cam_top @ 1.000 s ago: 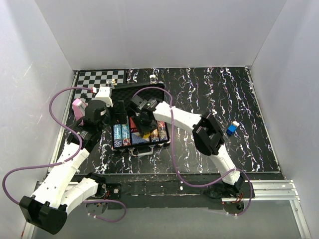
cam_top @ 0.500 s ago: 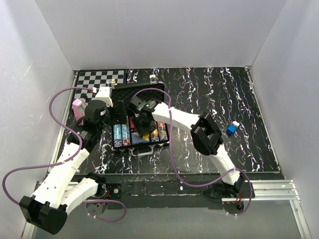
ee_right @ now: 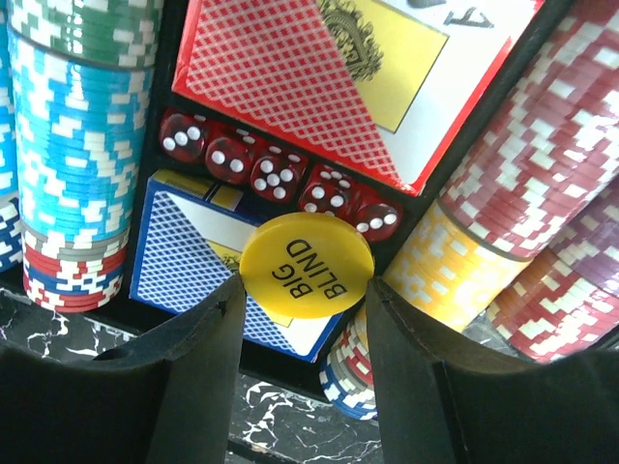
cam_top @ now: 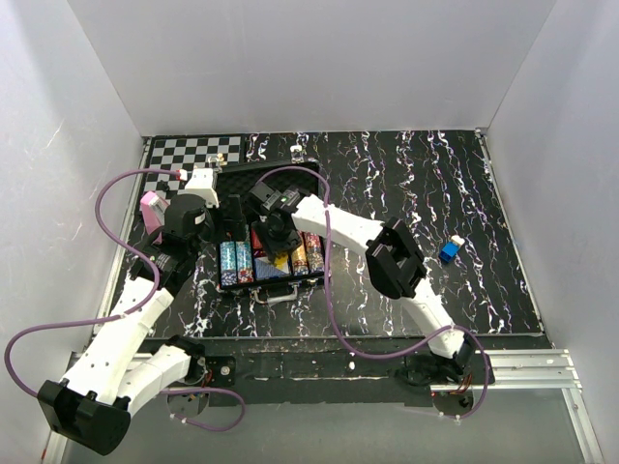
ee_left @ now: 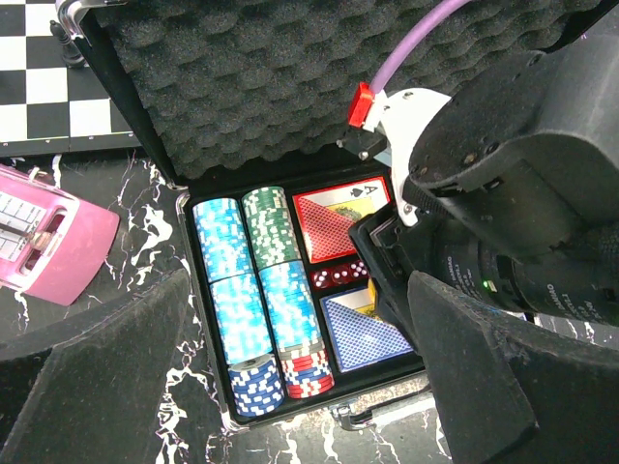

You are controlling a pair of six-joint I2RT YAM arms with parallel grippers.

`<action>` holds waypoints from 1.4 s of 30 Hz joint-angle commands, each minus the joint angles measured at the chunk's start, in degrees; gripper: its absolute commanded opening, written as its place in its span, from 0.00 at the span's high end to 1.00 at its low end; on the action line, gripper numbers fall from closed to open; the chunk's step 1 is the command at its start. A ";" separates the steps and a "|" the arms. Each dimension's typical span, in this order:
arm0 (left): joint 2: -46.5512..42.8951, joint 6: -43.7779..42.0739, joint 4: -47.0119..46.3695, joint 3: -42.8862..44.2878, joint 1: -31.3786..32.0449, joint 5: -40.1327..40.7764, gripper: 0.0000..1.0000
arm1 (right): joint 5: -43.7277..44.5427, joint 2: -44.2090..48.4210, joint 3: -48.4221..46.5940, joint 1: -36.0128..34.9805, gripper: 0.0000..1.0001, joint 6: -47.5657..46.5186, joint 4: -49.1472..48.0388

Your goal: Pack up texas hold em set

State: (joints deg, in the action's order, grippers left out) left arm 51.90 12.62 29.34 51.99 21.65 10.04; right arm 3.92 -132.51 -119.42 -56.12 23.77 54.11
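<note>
Mid-stowing, the right hand (ee_right: 303, 300) pinches the Big Blind button (ee_right: 307, 264) over the blue deck (ee_right: 189, 253) in the open briefcase (ee_left: 271, 87) on the desk (cam_top: 435, 193) (left hand (ee_left: 295, 319) spread wide, empty), so next it likely needs lowering into a free pocket, then release.

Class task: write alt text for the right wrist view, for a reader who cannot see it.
The right gripper pinches a yellow BIG BLIND button over a blue card deck. Beyond it lie a row of red dice and a red card deck, with chip rows on either side.
</note>
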 commanded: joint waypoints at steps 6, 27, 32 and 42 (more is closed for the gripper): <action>-0.75 -0.14 -0.60 -0.57 0.06 0.59 0.02 | 3.37 -3.28 -5.73 2.68 0.44 -0.48 -0.76; -0.04 -0.05 -0.60 -0.48 0.06 0.33 0.02 | 6.97 -6.36 -9.96 5.32 0.36 -1.71 -3.65; -0.13 -0.05 -0.60 -0.48 0.06 0.24 0.02 | 6.89 -6.01 -10.14 5.23 0.26 -1.71 -4.27; -1.36 0.47 -0.86 -0.74 0.06 0.85 0.02 | 4.69 -0.04 -6.89 5.23 0.11 -2.76 -7.08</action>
State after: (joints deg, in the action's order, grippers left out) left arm 52.07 12.64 29.34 51.99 21.65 10.04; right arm 4.97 -138.12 -127.35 -52.60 23.42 48.42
